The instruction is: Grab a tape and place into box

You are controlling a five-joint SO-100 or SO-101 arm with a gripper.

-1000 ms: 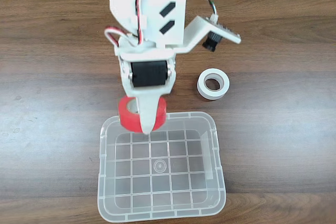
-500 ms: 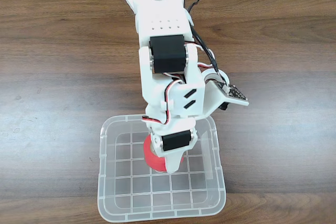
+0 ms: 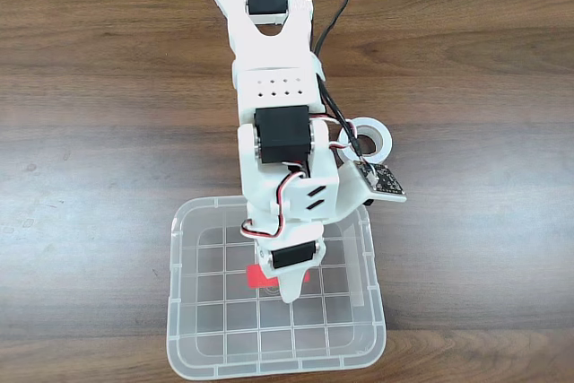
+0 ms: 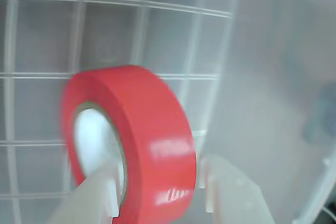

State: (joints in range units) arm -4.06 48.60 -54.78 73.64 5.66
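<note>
One white arm reached down the middle of the fixed view, from the far edge of the brown wooden table [image 3: 99, 132] toward the box [image 3: 184, 311], which sat at the near edge. I saw the box as a clear plastic tub with rounded corners and a grid-patterned floor. The gripper [image 3: 289, 289] was inside the box, over the middle of its grid floor. Small patches of the red tape [image 3: 258, 277] showed on either side of the gripper, within the box walls.

In the wrist view, the tape [image 4: 149, 145] stood on edge, its pale core facing left, with the box [image 4: 252, 77] grid floor behind it and a clear wall to the right. The gripper [image 4: 157, 203] had its two white fingers spread: one finger [image 4: 97, 198] sat at the tape's core side, and the other stood just beside the tape's right face with a narrow gap. The tape looked blurred, and I could not tell whether it rested on the box floor or whether the fingers had any grip on it.

A white tape roll [image 3: 375, 136] lay on the table outside the box, beyond its far right corner and partly hidden by the arm.
</note>
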